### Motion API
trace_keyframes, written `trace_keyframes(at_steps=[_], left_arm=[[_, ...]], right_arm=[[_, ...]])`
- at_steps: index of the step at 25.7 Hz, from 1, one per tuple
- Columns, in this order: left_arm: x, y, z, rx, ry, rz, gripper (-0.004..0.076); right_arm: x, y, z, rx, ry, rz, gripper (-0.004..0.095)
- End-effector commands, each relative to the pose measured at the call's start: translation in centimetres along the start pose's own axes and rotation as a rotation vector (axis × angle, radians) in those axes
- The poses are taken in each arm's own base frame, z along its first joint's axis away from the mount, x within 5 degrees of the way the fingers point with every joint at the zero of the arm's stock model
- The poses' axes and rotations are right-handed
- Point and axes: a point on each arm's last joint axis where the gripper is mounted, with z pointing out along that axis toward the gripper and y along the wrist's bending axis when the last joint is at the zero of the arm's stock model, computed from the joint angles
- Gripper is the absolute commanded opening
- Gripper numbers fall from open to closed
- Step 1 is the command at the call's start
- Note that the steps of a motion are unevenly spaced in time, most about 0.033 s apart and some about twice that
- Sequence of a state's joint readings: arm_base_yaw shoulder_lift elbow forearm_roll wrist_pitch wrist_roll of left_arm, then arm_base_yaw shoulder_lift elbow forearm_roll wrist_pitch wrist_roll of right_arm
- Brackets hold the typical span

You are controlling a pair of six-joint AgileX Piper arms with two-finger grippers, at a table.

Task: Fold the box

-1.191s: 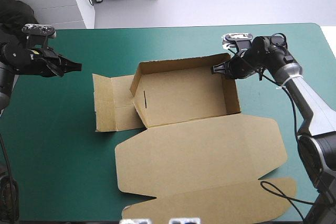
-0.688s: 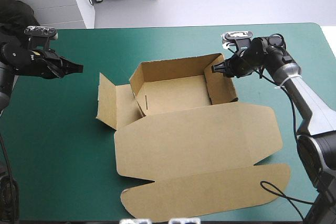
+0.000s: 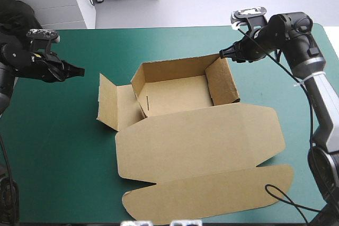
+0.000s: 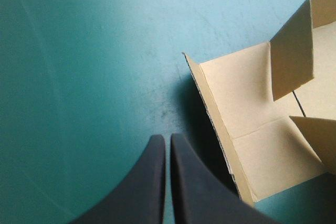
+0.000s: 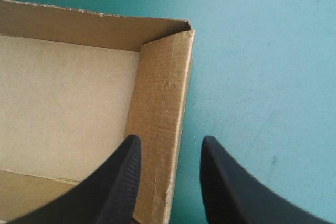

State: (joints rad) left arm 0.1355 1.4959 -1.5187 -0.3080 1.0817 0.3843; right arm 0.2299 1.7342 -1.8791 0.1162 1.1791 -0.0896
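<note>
Spread right claw (image 3: 224, 54) above the box (image 3: 177, 96)

The box sits central on the bench (image 3: 58, 173). The right claw hangs over its right wall's (image 3: 225, 80) far corner; the left claw (image 3: 80, 70), pressed together, hovers well off its left flap (image 3: 107, 101).

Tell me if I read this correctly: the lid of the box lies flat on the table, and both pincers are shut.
Not quite. The left pincer is shut, but the right pincer is open: the right wrist view shows its fingers apart, above the right wall of the box. The lid does lie flat.
</note>
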Motion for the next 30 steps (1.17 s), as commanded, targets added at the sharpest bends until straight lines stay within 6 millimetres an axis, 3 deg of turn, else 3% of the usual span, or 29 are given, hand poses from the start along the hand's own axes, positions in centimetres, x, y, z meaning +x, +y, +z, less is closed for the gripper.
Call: trace_keyframes(at_steps=[1,10,18,21,22,27,30], left_arm=[[-0.8,-0.5,-2.0,-0.006,-0.097,0.001,0.0012],[-0.8,-0.5,-2.0,-0.004,-0.093,-0.002,0.0012],[-0.7,-0.5,-2.0,0.001,-0.085,-0.003,0.0011],[-0.7,-0.5,-2.0,0.003,-0.085,-0.034,0.0011],[-0.8,-0.5,-1.9,0.001,-0.096,-0.068,0.0008],[-1.7,-0.5,-2.1,0.045,-0.195,-0.174,0.0004],[-2.0,1.7,-2.7,0.016,-0.286,-0.334,0.0004]], right_arm=[[-0.6,-0.2,-0.1,0.007,-0.031,-0.006,0.0344],[0.4,-0.6,7.9,-0.054,0.189,0.031,0.0344],[1.2,-1.0,12.0,-0.059,0.268,0.022,0.0318],[1.3,-1.0,12.2,-0.065,0.269,0.013,0.0151],[1.1,-0.9,12.0,-0.065,0.259,0.013,-0.0009],[0.6,-0.6,10.0,-0.080,0.204,0.016,-0.0019],[-0.1,-0.7,6.7,-0.079,0.122,0.028,-0.0019]])
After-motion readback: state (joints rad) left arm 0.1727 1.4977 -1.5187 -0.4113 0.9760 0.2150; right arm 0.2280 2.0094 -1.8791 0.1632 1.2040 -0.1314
